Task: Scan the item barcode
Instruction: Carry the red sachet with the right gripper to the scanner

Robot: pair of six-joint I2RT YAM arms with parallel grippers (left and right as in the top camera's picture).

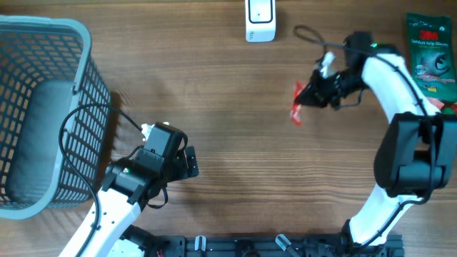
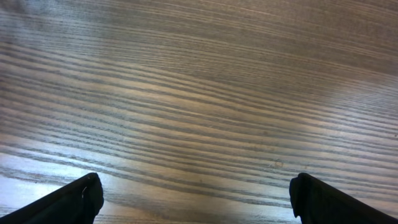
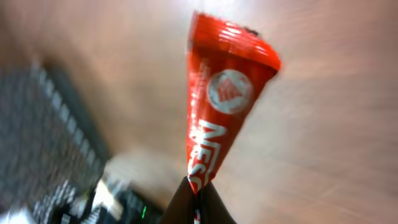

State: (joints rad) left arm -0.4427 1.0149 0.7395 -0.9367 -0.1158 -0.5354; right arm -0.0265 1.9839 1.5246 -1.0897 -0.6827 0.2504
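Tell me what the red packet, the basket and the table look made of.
Red packet: thin glossy plastic or foil film, judging by its creases and bright highlights.
Basket: probably moulded plastic, matte grey, with an even grid of slats.
Table: wood or wood-look laminate with a satin finish. Grain lines and soft glare show, but the pictures cannot settle which of the two it is.

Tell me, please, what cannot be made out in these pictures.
Red packet barcode: right wrist view shows only its blurred logo side; overhead, too small.
White scanner: cut off by overhead's top edge.
Green packet: overhead, partly under the right arm, cropped by the right edge.
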